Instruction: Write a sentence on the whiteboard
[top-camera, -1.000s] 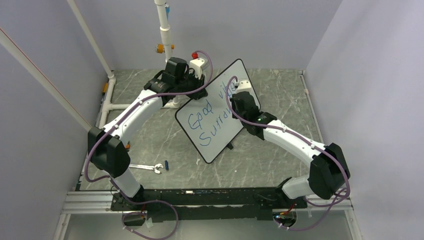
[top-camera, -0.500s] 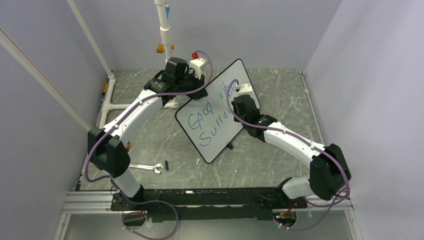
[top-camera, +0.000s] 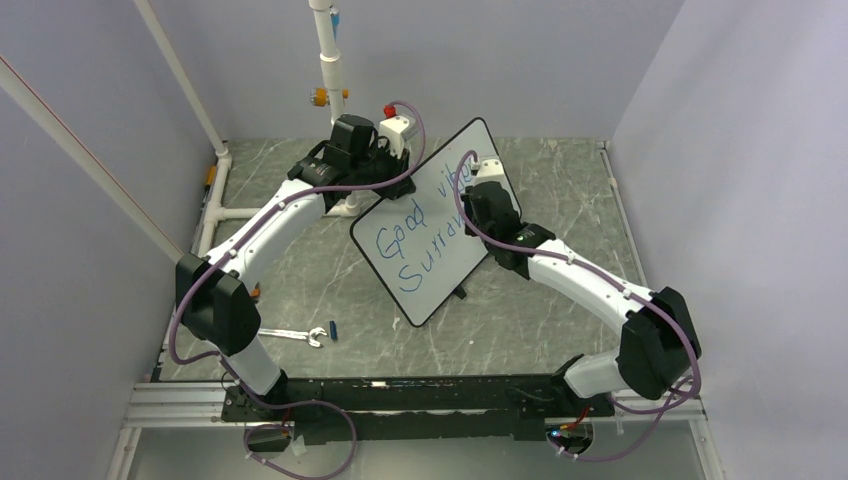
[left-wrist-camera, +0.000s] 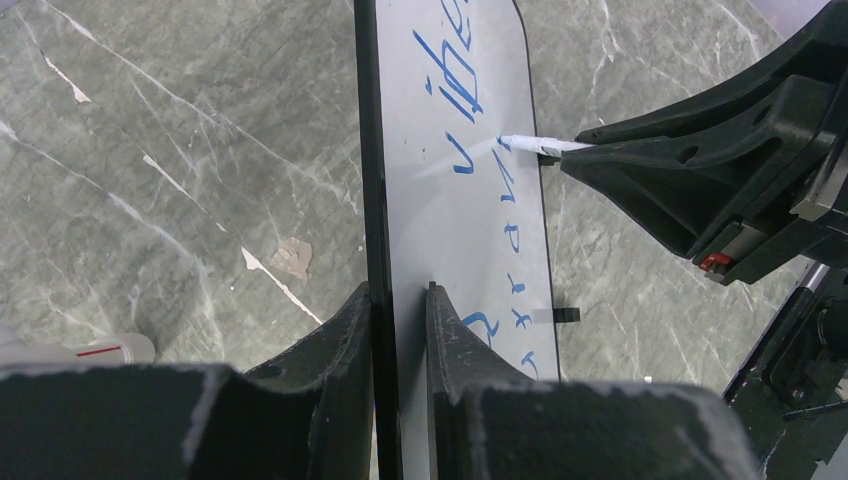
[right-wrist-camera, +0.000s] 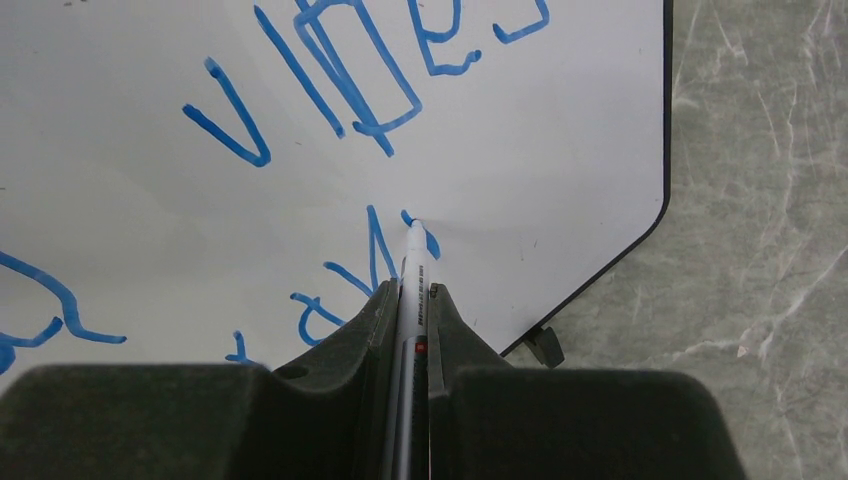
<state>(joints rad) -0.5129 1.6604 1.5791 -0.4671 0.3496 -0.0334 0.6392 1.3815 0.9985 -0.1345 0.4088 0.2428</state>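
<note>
Top external view: the whiteboard (top-camera: 425, 262) is seen near the middle of the grey marbled tabletop (top-camera: 570, 170). It is turned diagonally and its written face is tipped up toward the camera. The sentence (top-camera: 410, 245) is written on it in blue in two lines. "Good" can be read at the start of the upper line, and the ends of both lines are hidden by the right arm. A wrench (top-camera: 296, 335) is seen lying on the tabletop near the left arm's base, well apart from the board, with a small blue item (top-camera: 332, 330) just beside it.

From the left wrist, the board's black-framed edge is seen clamped by the left claw (left-wrist-camera: 398, 300), with one finger laid on the back and the other on the written face.

From the right wrist, a white marker (right-wrist-camera: 414, 262) is seen gripped by the right claw (right-wrist-camera: 411, 292), whose fingers are closed on its barrel. The marker's tip is pressed against the board at the end of the lower line, just under the word "vibes". One small black foot (right-wrist-camera: 546, 345) is seen below the board's edge, near a rounded corner.
</note>
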